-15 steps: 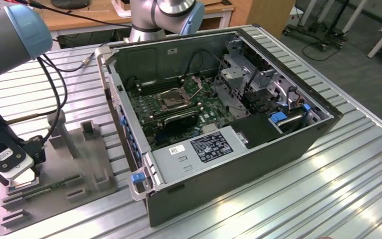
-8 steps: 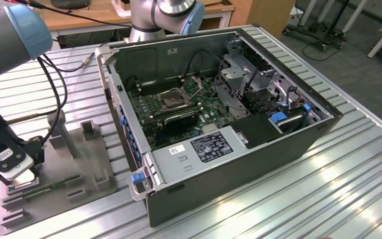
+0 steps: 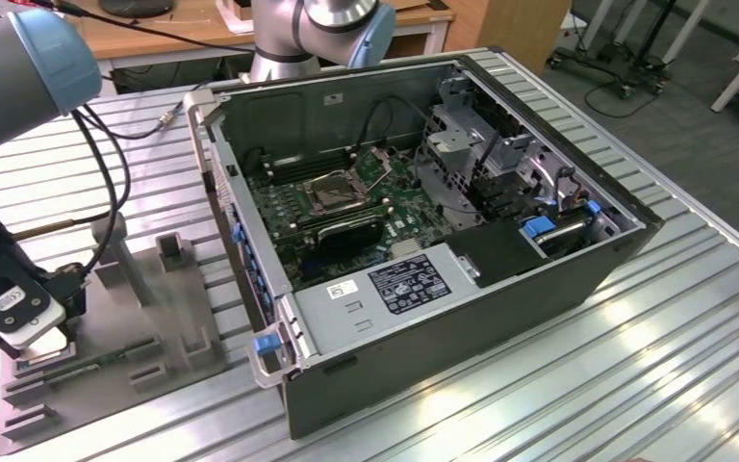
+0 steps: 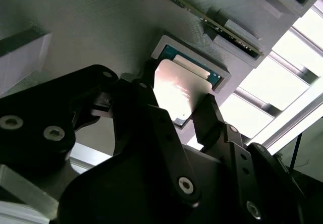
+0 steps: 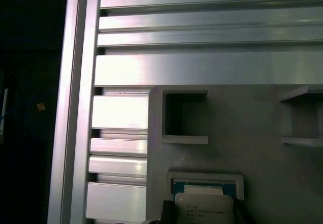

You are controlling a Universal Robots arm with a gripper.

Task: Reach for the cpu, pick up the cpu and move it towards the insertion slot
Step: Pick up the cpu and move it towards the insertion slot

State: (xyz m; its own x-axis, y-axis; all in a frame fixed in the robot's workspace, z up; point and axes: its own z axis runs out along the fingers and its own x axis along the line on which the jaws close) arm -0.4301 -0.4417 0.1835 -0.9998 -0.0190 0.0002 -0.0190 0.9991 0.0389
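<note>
As it hangs low over a grey plastic fixture (image 4: 101, 22), the end effector (image 4: 177, 95) has its two black fingers (image 4: 207, 115) pressed against opposite edges of the chip (image 4: 171, 88), pinching it. The chip, a small silvery square on a green base, lies flat in a shallow walled pocket of the fixture. Just beside the pocket, a thin green memory stick (image 4: 217, 27) sits in a groove. In the exterior view the fixture rests on a ribbed metal worktop (image 3: 677, 366) at the exterior view's left. It is well apart from the socket (image 3: 338, 192), a metal-framed square with a dark centre. The socket sits on the green board inside an open computer case (image 3: 575, 279).
</note>
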